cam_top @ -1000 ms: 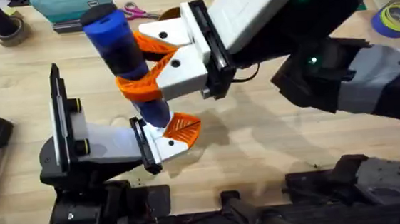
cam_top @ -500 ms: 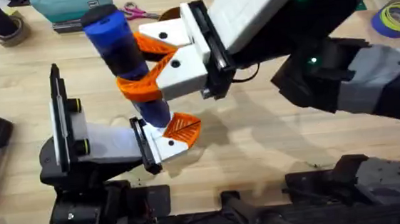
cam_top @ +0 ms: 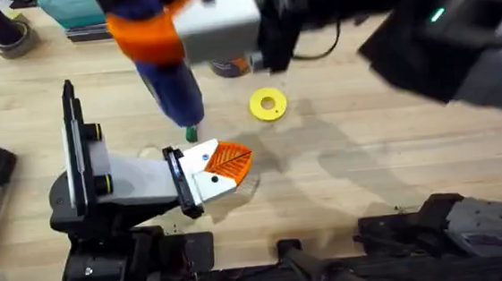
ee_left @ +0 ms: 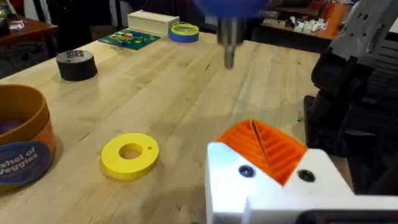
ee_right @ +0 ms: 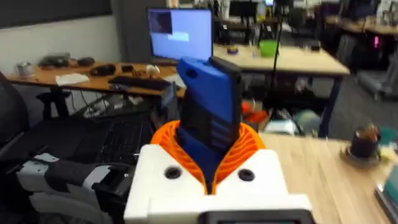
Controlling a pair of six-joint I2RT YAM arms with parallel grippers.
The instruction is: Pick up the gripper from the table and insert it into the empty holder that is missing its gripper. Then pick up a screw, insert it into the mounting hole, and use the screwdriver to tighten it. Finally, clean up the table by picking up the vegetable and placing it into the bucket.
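screwdriver (cam_top: pixel 167 80) pinched upright in right gripper (cam_top: pixel 170 26) above table's (cam_top: pixel 370 167) far edge, orange gripper (cam_top: pixel 228 159) seated in holder (cam_top: pixel 202 182) near front edge, left jaws shut, bucket (ee_left: pixel 22 146) beside yellow disc (cam_top: pixel 268 103)

The right tool (cam_top: pixel 166 26) rises blurred under the overhead camera and runs off the top edge. It hides the upper part of the screwdriver (cam_top: pixel 174 93); in the left wrist view the screwdriver's body is cut off at the top. The bucket (cam_top: pixel 230 67) shows as a sliver beneath the arm and is cut by the frame edge in the left wrist view. The vegetable (cam_top: pixel 191 133) is too small to make out.
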